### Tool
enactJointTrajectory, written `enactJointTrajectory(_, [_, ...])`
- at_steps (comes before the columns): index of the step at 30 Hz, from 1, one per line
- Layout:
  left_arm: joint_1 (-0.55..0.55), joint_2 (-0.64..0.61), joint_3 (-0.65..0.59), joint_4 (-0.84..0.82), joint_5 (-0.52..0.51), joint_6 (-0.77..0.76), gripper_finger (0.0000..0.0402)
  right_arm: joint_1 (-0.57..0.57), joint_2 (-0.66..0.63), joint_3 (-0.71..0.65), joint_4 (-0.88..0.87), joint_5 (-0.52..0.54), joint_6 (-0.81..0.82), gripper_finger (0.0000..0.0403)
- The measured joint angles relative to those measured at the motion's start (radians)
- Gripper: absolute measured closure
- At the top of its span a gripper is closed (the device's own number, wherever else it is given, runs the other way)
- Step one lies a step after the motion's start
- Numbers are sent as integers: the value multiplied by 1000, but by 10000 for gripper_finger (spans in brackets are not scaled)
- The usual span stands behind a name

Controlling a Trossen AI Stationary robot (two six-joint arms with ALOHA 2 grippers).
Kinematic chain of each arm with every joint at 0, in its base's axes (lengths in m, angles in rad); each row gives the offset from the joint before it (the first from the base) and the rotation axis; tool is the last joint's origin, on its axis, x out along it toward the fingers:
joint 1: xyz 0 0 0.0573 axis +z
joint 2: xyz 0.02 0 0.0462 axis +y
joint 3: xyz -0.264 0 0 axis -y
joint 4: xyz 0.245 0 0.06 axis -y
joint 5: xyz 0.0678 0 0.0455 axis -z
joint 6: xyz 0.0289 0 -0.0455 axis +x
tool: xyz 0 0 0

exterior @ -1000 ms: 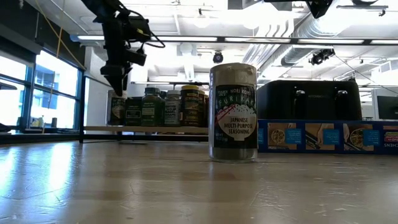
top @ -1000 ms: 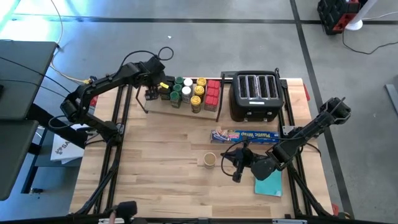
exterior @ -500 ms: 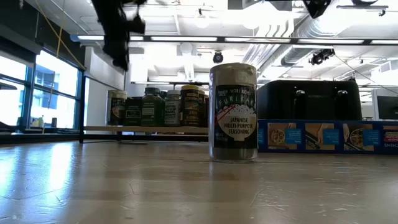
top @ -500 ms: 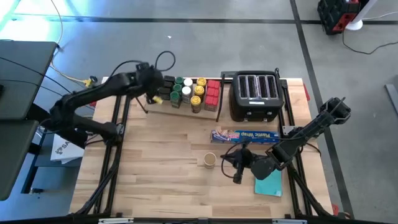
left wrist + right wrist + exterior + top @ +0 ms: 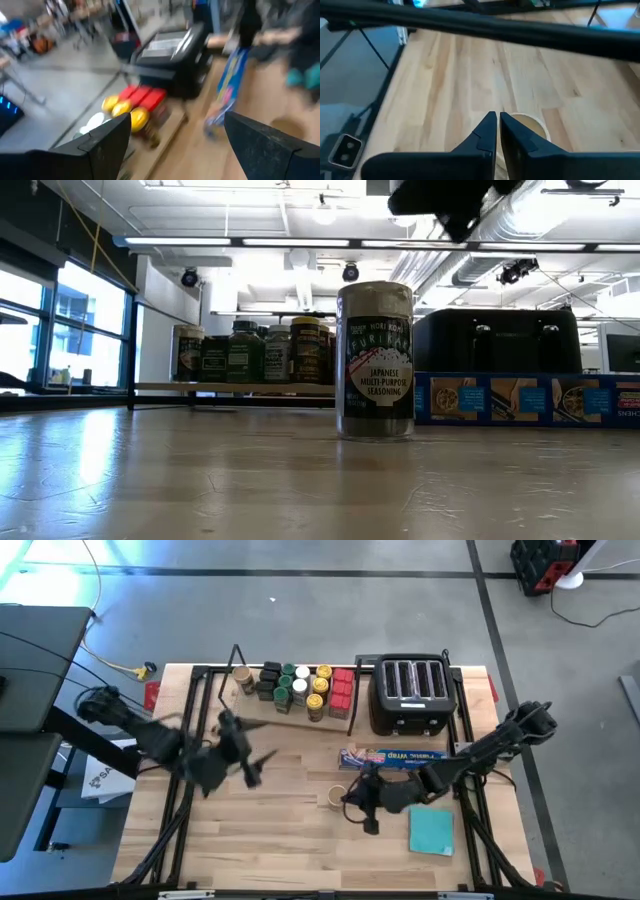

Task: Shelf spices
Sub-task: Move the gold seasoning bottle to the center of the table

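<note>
One furikake jar (image 5: 337,797) is standing alone on the table (image 5: 270,830); the other spices (image 5: 300,688) are sitting on the shelf (image 5: 262,710). We are seeing the right end effector (image 5: 357,804) beside it with fingers almost together, and the left end effector (image 5: 250,762) hovering with fingers apart.

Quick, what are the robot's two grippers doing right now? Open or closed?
Left gripper: open, holding nothing, over the table.
Right gripper: closed, holding nothing, just beside the tan-lidded jar.
</note>
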State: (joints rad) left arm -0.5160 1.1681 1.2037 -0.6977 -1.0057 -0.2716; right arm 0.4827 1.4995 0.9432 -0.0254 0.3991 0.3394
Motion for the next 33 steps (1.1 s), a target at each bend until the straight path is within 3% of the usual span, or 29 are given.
enactJointTrajectory(3, [-118,39,0,95,-130,11,88,-45,41,12,-3,-77,-2,394])
enactJointTrajectory(7, [-199,72,0,118,-197,-5,88,-82,85,13,-6,-137,6,401])
enactJointTrajectory(17, [-212,81,0,116,-201,-49,88,-178,180,19,55,-182,8,402])
enactJointTrajectory(21, [-212,81,0,116,-195,-41,88,-226,216,18,158,-194,-52,403])
enactJointTrajectory(29, [-212,81,0,114,-156,-73,88,-344,335,16,441,-331,-138,403])
enactJointTrajectory(33, [-212,81,0,113,-139,-94,88,-397,421,94,495,-375,-183,403])
